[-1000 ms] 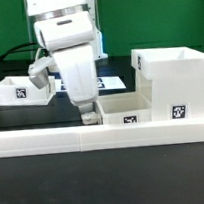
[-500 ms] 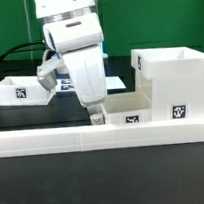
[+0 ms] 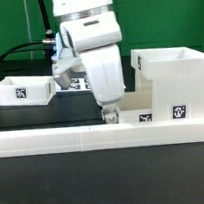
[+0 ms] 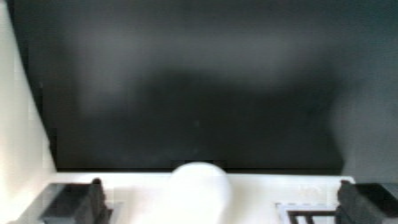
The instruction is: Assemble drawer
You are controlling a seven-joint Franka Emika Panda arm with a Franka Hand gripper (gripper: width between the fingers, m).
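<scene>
One box housing (image 3: 173, 74) stands on the right. There are two small trays: the left tray (image 3: 24, 92) far off on the left, and the right tray (image 3: 134, 111) just left of the housing, partly hidden. There are square tags, at least one on each of these parts. One long white rail (image 3: 53, 142) lies along the near side. One marker board (image 3: 79, 84) shows at the far side. There is one arm (image 3: 93, 46) with one gripper (image 3: 110, 114), and the wrist view shows its two fingers (image 4: 71, 200).

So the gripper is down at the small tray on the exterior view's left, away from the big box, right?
No. The exterior view shows the gripper down at the small tray beside the big box; the tray on that view's left stands apart.
</scene>
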